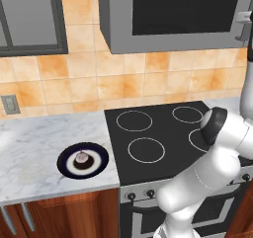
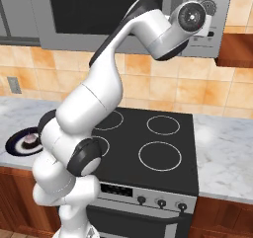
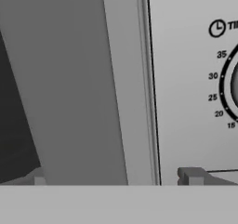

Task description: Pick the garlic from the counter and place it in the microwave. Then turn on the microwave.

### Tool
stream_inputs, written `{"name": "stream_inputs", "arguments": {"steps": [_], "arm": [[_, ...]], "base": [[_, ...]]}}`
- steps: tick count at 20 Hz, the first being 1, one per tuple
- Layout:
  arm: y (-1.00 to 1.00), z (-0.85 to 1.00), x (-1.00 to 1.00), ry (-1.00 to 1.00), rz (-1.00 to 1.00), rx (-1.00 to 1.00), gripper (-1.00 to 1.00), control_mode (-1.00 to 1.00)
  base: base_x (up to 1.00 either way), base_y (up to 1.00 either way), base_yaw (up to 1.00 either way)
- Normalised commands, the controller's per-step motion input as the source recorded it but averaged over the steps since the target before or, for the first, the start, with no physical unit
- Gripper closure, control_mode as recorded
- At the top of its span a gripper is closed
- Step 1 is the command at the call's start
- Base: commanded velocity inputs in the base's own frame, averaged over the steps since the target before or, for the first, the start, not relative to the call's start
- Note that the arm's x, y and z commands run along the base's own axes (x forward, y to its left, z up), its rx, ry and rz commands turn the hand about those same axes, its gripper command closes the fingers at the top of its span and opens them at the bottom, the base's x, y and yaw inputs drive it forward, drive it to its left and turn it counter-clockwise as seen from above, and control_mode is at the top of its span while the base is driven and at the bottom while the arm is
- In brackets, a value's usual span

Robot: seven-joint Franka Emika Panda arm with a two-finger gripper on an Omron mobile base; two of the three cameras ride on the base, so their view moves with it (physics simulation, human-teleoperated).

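The garlic [image 1: 81, 157] is a tiny whitish-pink bulb lying on a dark-blue plate [image 1: 65, 161] on the marble counter [image 1: 29, 138] left of the stove; it also shows as the garlic [image 2: 31, 138] at the far left. The microwave [image 1: 118, 29] hangs above the stove with its dark glass door shut. My arm reaches up to the microwave's [image 2: 44, 24] right end. In the hand view my gripper [image 3: 115, 177] is open, nothing between its fingertips [image 3: 190, 175], close in front of the door frame [image 3: 83, 79] and the control panel [image 3: 186, 102].
A black four-ring stovetop [image 1: 158, 128] lies under the microwave. A timer dial [image 3: 231, 86] with numbers sits at the panel's right. A glass-fronted wall cabinet [image 1: 29, 19] hangs at upper left. More marble counter [image 2: 222, 148] runs right of the stove.
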Motion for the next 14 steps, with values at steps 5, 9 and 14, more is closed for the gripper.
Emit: {"name": "stream_inputs", "arguments": {"steps": [5,9,14], "arm": [[-0.02,0.00,0.16,0.00,0.03,0.00,-1.00,-1.00],[0.00,0.00,0.02,0.02,0.00,0.00,1.00,-1.00],[0.05,0.00,0.00,0.00,0.00,0.00,1.00,-1.00]], "base": [[0.00,0.00,0.00],[0.00,0.00,0.00],[0.00,0.00,0.00]]}}
